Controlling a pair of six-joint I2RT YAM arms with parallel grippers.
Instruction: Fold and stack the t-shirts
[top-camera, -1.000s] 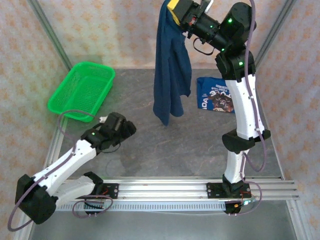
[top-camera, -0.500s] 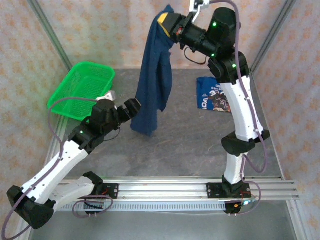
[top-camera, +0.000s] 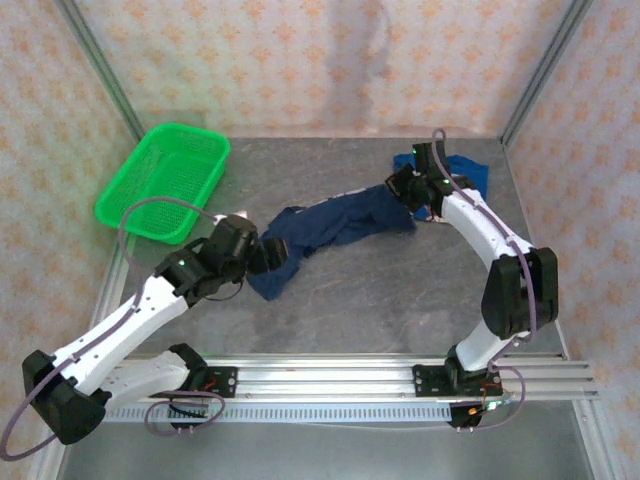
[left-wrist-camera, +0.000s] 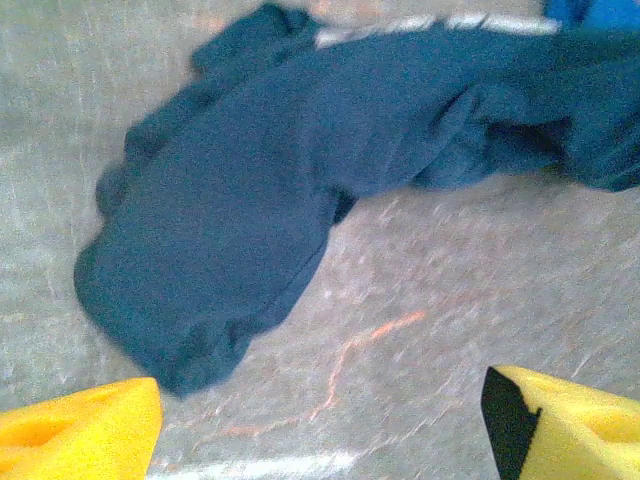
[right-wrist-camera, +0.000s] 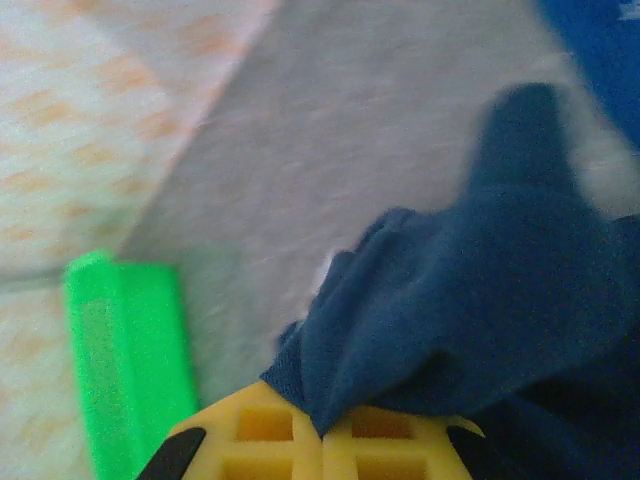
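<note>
Two tees here. My right gripper (right-wrist-camera: 322, 435) is pinched tight on one end of the navy tee (top-camera: 335, 222), which lies strung out toward my left gripper (left-wrist-camera: 320, 400). That one's spread wide, cloth just ahead of it. The brighter blue tee (top-camera: 465, 170) sits right behind my right gripper.

The left arm (top-camera: 130, 320) stretches low from its base, elbow bent, forearm angling forward and right. The left gripper (top-camera: 275, 252) hangs some way above the surface with jaws spread wide, its yellow fingertips (left-wrist-camera: 80, 425) well apart and nothing between them. The right arm (top-camera: 500, 260) arches over, forearm sloping down to the left. The right gripper (top-camera: 395, 192) sits low, jaws pinched together on the navy tee (right-wrist-camera: 480, 300).
</note>
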